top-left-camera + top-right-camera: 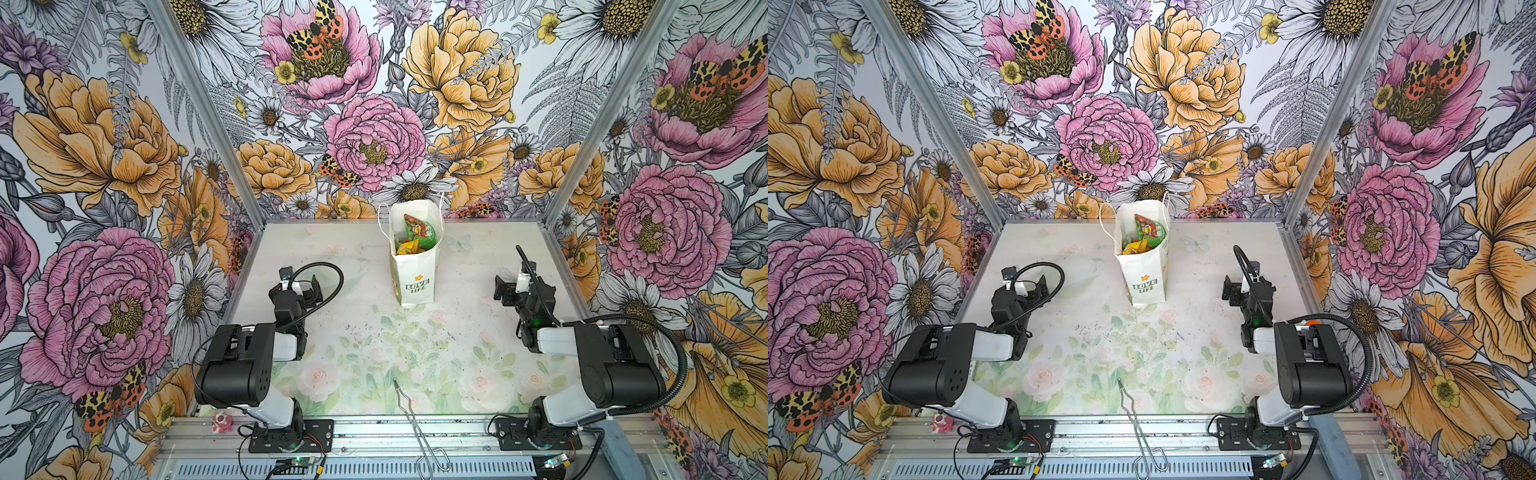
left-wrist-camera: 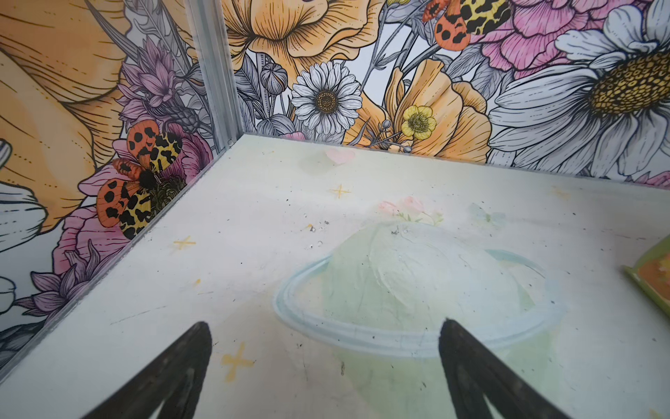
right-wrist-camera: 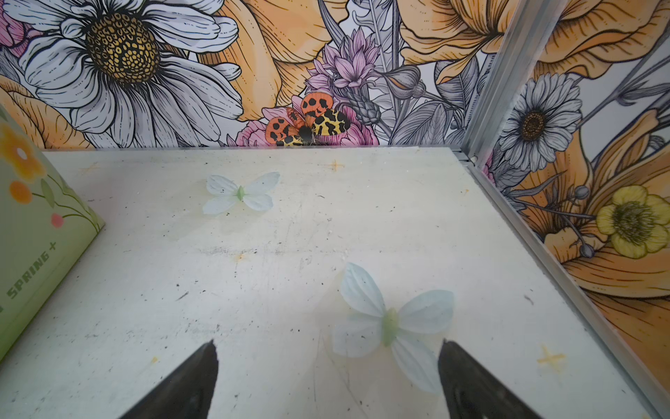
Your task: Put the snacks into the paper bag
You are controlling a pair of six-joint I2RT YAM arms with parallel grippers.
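Pastel floral counter point(image 1: 457, 291) shows no loose packets; snacks point(image 1: 417, 235) sit in the paper bag point(image 1: 415, 282) at twelve o'clock. Left tool point(image 2: 324, 328), right tool point(image 3: 329, 342) both spread, empty. Looks finished.

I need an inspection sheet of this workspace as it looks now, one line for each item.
Surface: table pale floral print, dark specks, no loose packets seen.
Job's things: paper bag upright at back centre; snacks inside, green-and-orange one on top.
Clutter: metal tongs at front edge; small red-and-white object on front rail.
Grippers: left gripper and right gripper open, empty, either side of bag.
Cables: black hoses loop near each gripper, clear of bag.
Surroundings: floral wall panels on three sides.
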